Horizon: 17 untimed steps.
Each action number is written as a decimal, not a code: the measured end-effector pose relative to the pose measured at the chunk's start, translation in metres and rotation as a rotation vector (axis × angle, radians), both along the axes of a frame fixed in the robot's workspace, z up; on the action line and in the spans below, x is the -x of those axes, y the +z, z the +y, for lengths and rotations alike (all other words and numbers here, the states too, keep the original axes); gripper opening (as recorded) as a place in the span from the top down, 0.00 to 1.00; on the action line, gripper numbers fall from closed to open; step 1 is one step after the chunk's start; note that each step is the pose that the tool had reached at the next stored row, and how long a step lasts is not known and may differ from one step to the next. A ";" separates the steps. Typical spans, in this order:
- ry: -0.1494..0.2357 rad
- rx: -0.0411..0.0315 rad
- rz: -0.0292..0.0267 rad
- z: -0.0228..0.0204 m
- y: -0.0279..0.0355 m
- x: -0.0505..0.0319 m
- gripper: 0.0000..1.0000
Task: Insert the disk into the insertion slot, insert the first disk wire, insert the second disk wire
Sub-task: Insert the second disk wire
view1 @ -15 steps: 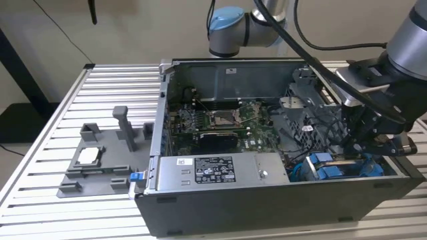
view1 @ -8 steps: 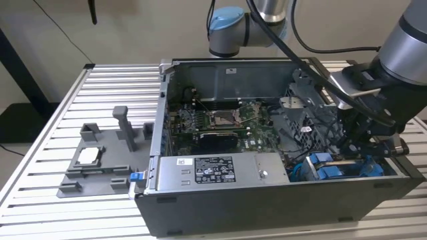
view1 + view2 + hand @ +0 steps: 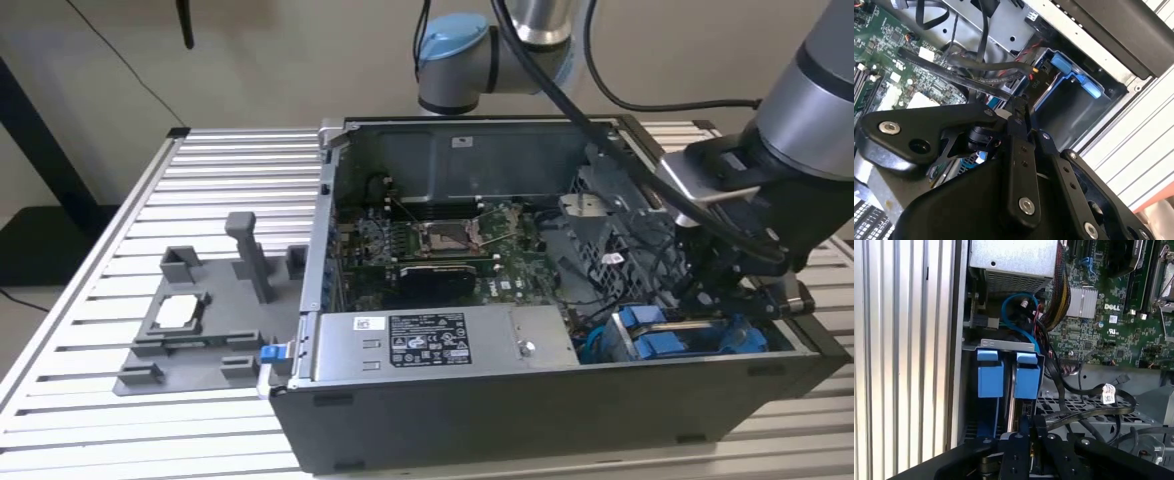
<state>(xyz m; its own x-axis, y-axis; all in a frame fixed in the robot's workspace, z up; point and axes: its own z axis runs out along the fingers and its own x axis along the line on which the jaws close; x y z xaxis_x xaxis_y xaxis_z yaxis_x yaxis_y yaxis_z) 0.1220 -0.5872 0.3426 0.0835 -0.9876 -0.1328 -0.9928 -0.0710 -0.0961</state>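
The insertion slot (image 3: pixel 1004 344) is a grey metal cage at the case's corner, by the case wall. Two blue carrier tabs stand in it side by side. Under the tab nearer the motherboard, the disk (image 3: pixel 1027 376) sits edge-on in the cage. My gripper (image 3: pixel 1030 426) hovers right over that disk's end. Its fingers are pressed together on the end of a black flat wire (image 3: pixel 1074 414) that loops in from the motherboard side. In the second wrist view the gripper (image 3: pixel 1021 107) meets the same wire (image 3: pixel 964 77) next to the blue carrier (image 3: pixel 1074 75). In the exterior view the gripper (image 3: pixel 727 300) reaches down into the blue bay (image 3: pixel 667 335).
A grey labelled power-supply box (image 3: pixel 414 345) lies along the case front. The green motherboard (image 3: pixel 441 245) is behind it. Loose black cables (image 3: pixel 1104 390) and a blue cable (image 3: pixel 1014 315) crowd the space around the cage. A grey fixture (image 3: pixel 200 320) stands on the slatted table (image 3: pixel 227 170) at the exterior view's left.
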 end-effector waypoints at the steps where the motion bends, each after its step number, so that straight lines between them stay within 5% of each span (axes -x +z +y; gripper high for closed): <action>1: 0.000 -0.0017 -0.0003 0.0000 -0.0011 -0.0001 0.84; 11: -0.005 -0.0039 -0.0006 0.0000 -0.0121 -0.0010 0.83; 13: -0.006 -0.0044 0.0013 0.0000 -0.0093 -0.0010 0.76; 17: -0.008 -0.0036 0.0040 0.0000 0.0085 -0.0010 0.76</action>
